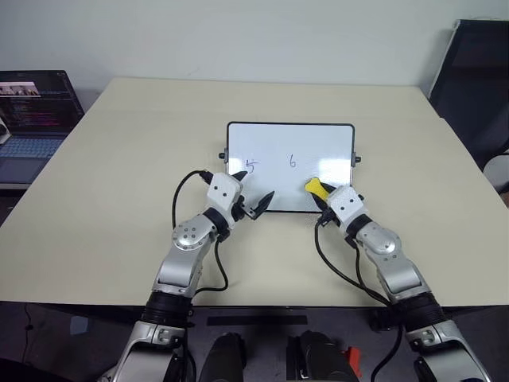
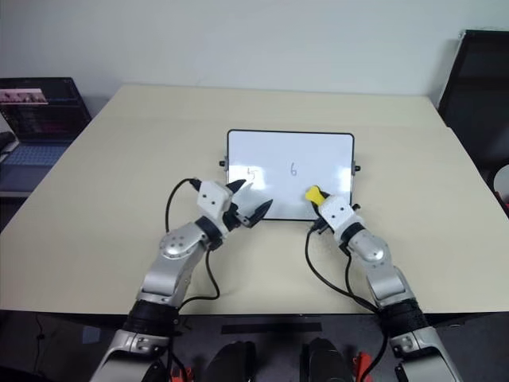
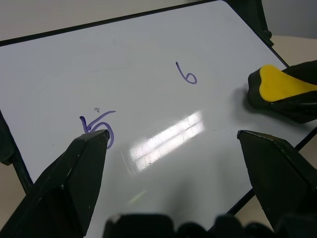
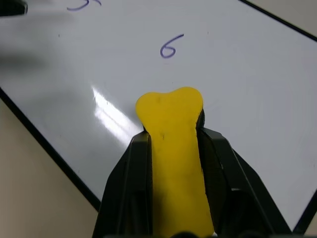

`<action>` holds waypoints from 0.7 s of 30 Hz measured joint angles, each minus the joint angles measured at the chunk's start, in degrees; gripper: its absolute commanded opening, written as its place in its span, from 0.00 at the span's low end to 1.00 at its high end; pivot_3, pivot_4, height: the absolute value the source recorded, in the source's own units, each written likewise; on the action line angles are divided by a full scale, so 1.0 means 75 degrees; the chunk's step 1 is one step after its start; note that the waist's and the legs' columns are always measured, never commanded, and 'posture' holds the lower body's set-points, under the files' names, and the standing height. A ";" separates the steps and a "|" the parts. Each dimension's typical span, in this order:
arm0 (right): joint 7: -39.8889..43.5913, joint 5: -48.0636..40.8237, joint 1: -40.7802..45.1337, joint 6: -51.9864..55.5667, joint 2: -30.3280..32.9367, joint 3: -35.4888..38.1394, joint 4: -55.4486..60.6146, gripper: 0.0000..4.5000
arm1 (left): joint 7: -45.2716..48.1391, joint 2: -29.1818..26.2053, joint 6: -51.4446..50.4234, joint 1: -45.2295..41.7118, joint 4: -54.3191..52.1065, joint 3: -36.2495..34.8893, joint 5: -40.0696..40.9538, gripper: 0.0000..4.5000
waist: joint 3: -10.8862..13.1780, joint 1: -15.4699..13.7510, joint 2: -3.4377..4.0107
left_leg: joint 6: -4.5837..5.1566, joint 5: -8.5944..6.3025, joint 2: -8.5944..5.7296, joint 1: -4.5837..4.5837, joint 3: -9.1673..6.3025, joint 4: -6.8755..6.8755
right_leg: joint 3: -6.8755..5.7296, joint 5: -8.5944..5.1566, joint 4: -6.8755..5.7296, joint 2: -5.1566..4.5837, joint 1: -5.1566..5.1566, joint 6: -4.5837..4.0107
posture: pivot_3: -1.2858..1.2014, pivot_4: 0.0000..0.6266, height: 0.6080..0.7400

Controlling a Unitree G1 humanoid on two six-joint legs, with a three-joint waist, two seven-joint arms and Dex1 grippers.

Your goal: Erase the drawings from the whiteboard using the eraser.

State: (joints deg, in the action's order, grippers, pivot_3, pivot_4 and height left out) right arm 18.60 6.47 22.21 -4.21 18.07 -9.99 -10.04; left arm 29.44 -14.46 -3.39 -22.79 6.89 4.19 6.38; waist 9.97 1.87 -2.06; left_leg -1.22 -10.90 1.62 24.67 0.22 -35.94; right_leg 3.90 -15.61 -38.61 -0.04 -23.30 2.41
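An office or lab: a plain beige table (image 1: 119, 199) against a white wall, an open laptop (image 1: 32, 119) at upper left

We see a broad beige surface (image 1: 119, 199) set near a pale wall (image 1: 238, 36). At its far left corner an open laptop (image 1: 32, 119) sits with its screen lit. Past the far right corner stands a dark chair (image 1: 477, 87).
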 measured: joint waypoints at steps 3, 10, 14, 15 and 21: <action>-0.0143 -0.0157 -0.0001 0.0471 -0.0221 0.0233 0.0223 0.23 | 0.0001 -0.0083 -0.0011 0.0008 -0.0063 -0.0007 0.0002 1.00 | 0.0000 -0.0006 0.0000 | 0.0000 0.0000 -0.0002 0.0000 0.0001 -0.0001 | 0.0003 0.0011 -0.0001 -0.0004 0.0000 -0.0018 | 0.52 0.24 1.00; -0.0696 -0.0578 -0.0002 0.2312 -0.0841 0.0893 0.0883 0.23 | 0.0003 -0.0130 -0.0023 0.0006 -0.0081 -0.0008 0.0006 1.00 | 0.0000 -0.0003 0.0001 | 0.0000 0.0000 0.0001 0.0000 -0.0001 0.0000 | 0.0000 0.0020 -0.0003 -0.0003 -0.0001 -0.0035 | 0.52 0.24 1.00; -0.0764 -0.0585 -0.0014 0.2654 -0.0948 0.0890 0.1168 0.23 | 0.0009 -0.0130 -0.0032 0.0000 -0.0081 -0.0007 0.0007 1.00 | 0.0001 -0.0004 0.0002 | 0.0000 0.0000 -0.0002 0.0000 0.0001 0.0000 | 0.0001 0.0020 -0.0002 -0.0004 -0.0001 -0.0033 | 0.52 0.24 1.00; -0.0771 -0.0585 -0.0017 0.2679 -0.0947 0.0890 0.1224 0.23 | 0.0011 -0.0130 -0.0033 -0.0004 -0.0080 -0.0007 0.0007 1.00 | 0.0001 -0.0004 0.0001 | 0.0000 0.0000 -0.0003 0.0000 0.0001 0.0000 | 0.0001 0.0016 -0.0002 -0.0004 0.0000 -0.0027 | 0.52 0.24 1.00; -0.0788 -0.0585 -0.0075 0.2741 -0.0928 0.0891 0.1309 0.23 | 0.0015 -0.0130 -0.0048 -0.0017 -0.0080 -0.0007 0.0009 1.00 | 0.0001 -0.0003 0.0001 | 0.0000 0.0000 -0.0002 0.0000 0.0002 -0.0001 | 0.0001 0.0016 -0.0002 -0.0003 0.0000 -0.0027 | 0.52 0.24 1.00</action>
State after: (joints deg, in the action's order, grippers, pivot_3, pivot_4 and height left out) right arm 12.70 2.09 21.64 16.35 11.11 -3.31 -0.22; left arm 29.55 -15.44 -3.74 -22.92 6.28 4.14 6.45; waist 9.97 1.85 -2.05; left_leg -1.22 -10.90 1.61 24.67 0.23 -35.94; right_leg 3.91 -15.49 -38.63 -0.06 -23.31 2.20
